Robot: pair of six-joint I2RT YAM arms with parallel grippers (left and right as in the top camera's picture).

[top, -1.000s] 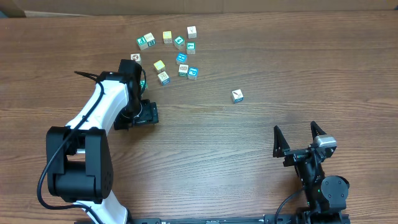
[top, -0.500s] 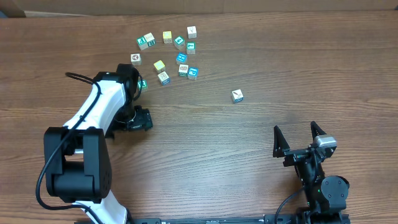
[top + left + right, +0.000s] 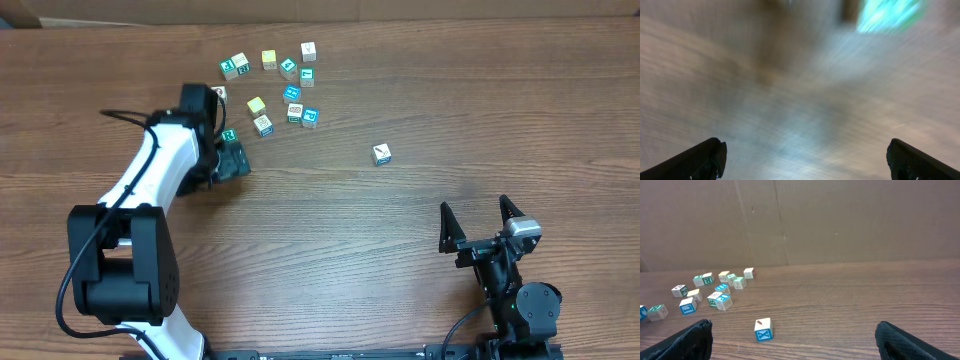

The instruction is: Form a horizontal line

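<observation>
No straight row of touching cubes shows; the small letter cubes lie loose in a cluster (image 3: pixel 285 90) at the far middle-left, also visible in the right wrist view (image 3: pixel 715 292). My left gripper (image 3: pixel 236 160) is open and empty at the cluster's near-left edge, just below a green-faced cube (image 3: pixel 228 135). Its wrist view is motion-blurred: open jaws (image 3: pixel 805 157) over bare wood, with a teal blur (image 3: pixel 887 12) at the top right. One white-and-blue cube (image 3: pixel 381 153) lies alone to the right (image 3: pixel 762 329). My right gripper (image 3: pixel 476 210) is open and empty near the front right (image 3: pixel 795 340).
The wooden table (image 3: pixel 400 250) stretches between the cluster and the right arm. A cardboard wall (image 3: pixel 840 220) stands behind the table's far edge. The left arm's white links (image 3: pixel 160 170) run from the front left toward the cluster.
My left gripper has swung away from the front and up toward the cube cluster, ending beside the green-faced cube. The cubes and the right arm have not moved.
</observation>
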